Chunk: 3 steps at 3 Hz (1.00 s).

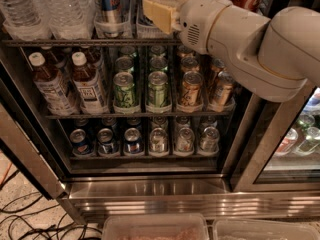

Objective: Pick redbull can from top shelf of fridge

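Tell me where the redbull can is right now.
In the camera view, the redbull can stands upper left on the top shelf, between the water bottles on its left and the gripper just to its right.

The redbull can (114, 4) is blue and silver with red lettering. Just right of it, at the dark top shelf (75, 42), the pincer (161, 9) is cream-yellow, its arm (250, 39) white.
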Available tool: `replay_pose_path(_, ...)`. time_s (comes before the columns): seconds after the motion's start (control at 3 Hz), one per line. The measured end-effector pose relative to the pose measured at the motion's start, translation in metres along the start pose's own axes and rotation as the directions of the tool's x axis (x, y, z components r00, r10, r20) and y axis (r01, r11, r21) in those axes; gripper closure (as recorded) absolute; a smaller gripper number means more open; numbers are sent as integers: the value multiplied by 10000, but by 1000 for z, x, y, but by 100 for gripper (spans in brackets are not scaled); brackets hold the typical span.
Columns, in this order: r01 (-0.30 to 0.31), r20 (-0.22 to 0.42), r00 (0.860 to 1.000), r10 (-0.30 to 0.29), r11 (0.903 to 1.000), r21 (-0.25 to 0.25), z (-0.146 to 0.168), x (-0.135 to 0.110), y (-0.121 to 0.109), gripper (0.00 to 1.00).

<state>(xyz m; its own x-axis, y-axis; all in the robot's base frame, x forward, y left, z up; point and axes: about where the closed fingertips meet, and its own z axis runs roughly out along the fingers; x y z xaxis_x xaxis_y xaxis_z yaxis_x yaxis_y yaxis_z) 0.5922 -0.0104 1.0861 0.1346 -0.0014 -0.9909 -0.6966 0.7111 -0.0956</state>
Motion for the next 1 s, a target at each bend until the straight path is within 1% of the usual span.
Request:
replay_pose_path(0.33,-22,77,10000,24,9999,-166,-2,-1,3,100)
replay_pose_path(1.0,115,478,9988,-96,9992,-388,-10,-11,7,100)
